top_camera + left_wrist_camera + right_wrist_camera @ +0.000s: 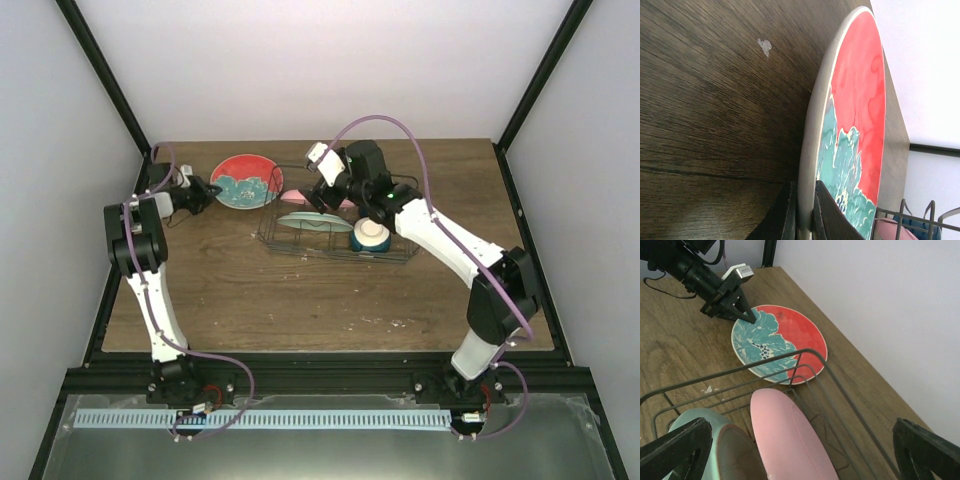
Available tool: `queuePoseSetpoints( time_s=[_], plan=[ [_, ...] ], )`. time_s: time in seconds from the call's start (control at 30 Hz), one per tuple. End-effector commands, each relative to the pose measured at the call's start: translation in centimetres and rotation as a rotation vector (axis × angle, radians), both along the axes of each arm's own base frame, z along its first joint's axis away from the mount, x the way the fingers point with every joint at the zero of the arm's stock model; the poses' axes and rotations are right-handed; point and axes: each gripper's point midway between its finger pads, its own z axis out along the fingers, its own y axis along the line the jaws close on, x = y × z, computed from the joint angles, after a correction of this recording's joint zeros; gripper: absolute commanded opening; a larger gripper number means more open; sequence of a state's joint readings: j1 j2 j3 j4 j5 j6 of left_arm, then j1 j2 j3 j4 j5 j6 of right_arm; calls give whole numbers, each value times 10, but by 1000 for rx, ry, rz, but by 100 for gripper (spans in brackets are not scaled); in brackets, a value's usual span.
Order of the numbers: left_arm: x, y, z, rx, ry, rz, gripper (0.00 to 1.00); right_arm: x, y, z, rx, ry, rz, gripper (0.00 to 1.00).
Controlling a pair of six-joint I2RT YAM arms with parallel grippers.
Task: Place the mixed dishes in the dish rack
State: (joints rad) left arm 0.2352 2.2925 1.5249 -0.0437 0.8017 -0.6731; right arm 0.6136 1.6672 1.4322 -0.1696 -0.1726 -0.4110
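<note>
Top external view gives you the dish rack [335, 238] on the far half of the tabletop [300, 300], right of centre. The teal-and-red patterned plate [250, 182] lies just left of the rack, near the far edge. Your left gripper [210, 190] meets that plate's left rim. Your right gripper [322, 195] hangs over the rack's far left part. Inside the rack you see the mint-green plate [308, 222], the pink plate [294, 198] behind it, and the cream bowl with blue outside [370, 236] at the right end.

Left wrist view shows your gripper clenched on the patterned plate's rim, one dark finger [829, 217] on the painted face and the other under the plate.

Right wrist view shows your right gripper spread wide with nothing between its fingers. The pink plate stands on edge between the rack's wires, with the mint-green plate beside it. Beyond the rack, the left gripper pinches the patterned plate's far rim.
</note>
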Motion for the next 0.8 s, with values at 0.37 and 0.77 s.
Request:
queuePoseSetpoints(
  time_s=[0.37, 0.77],
  plan=[
    [-27, 56, 12, 4, -3, 82, 0, 0, -5, 5, 23, 34, -24, 100],
    [-25, 56, 71, -123, -167, 82, 0, 20, 2, -2, 134, 215, -32, 100]
  ],
)
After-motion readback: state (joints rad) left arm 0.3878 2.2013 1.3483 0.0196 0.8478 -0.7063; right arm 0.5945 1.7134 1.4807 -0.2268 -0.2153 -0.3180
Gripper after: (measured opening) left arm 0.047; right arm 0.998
